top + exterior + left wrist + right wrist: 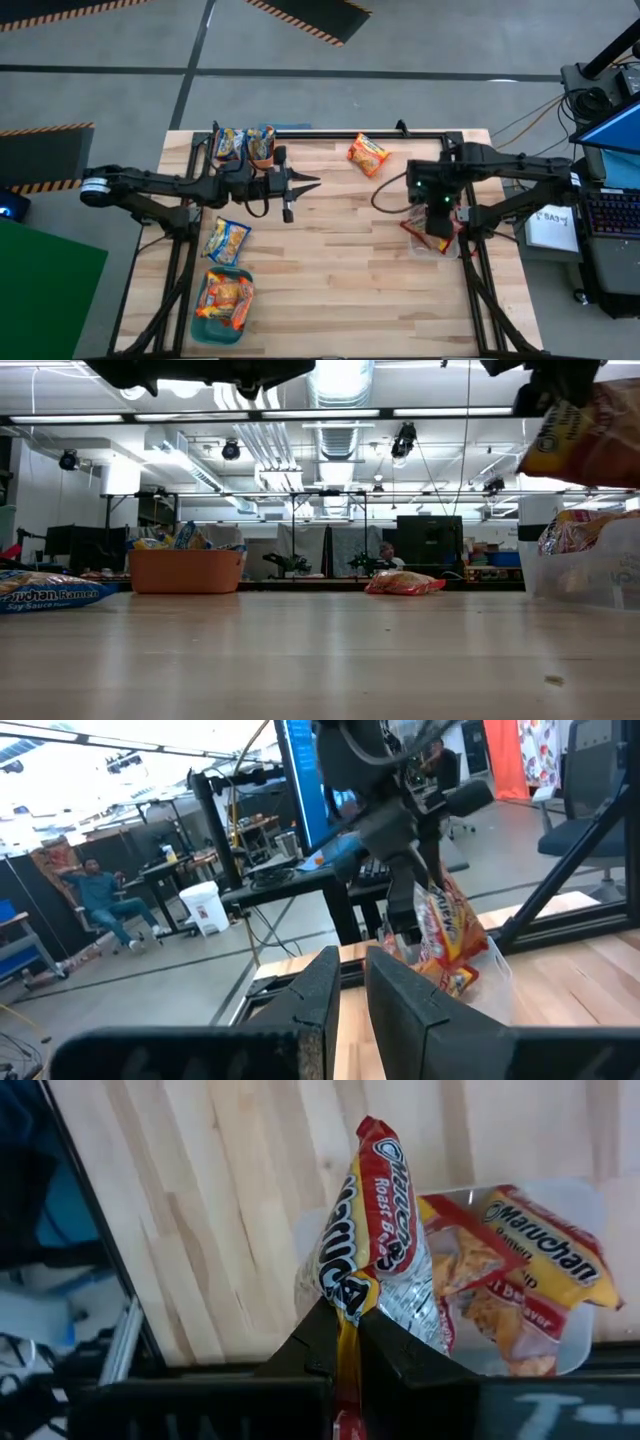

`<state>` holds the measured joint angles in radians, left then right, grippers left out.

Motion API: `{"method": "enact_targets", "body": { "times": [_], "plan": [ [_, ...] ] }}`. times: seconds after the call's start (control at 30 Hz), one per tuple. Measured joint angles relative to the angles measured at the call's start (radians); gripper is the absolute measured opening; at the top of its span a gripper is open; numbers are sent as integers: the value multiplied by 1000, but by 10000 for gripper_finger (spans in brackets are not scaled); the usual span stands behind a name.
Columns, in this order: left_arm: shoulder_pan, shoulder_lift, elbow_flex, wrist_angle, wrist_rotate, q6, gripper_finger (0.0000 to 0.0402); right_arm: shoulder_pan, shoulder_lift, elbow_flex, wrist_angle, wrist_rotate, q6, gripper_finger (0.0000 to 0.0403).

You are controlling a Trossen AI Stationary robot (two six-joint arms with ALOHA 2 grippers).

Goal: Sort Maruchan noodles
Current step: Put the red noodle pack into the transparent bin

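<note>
Right gripper [345, 1342] clamped on a red roast-beef noodle packet [372, 1230], hanging above the clear bin [575, 1260] at the surface's [330, 260] right edge. Left gripper [300, 185] empty, fingers nearly together, well left of that bin. Between them, bare wood. One orange packet [367, 154] near the far edge.

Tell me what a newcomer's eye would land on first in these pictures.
First, the right gripper, shut on a red noodle packet and hanging over a clear bin of like packets at the table's right edge. Next, the orange bin at the far left corner and the teal bin near the front left, both holding packets. One orange packet lies alone at the far edge.
</note>
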<state>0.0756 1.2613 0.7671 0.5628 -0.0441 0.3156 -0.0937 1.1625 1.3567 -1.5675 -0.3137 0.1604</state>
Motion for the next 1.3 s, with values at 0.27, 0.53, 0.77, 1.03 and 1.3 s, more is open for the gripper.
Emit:
{"method": "enact_targets", "body": {
  "times": [0.27,0.53,0.77,1.03,1.3],
  "plan": [
    [1,0,5,-5,0,16,35,101,1,-73,-3,2,4,9],
    [1,0,5,-24,-1,17,35,179,31,-139,-2,113,-8,9],
    [1,0,5,-36,-1,17,35,216,131,-150,5,116,-53,9],
    [1,0,5,-51,-1,24,35,227,275,-150,6,124,-66,9],
    [1,0,5,-62,-2,24,35,227,383,-150,4,123,-64,49]
  ]
}}
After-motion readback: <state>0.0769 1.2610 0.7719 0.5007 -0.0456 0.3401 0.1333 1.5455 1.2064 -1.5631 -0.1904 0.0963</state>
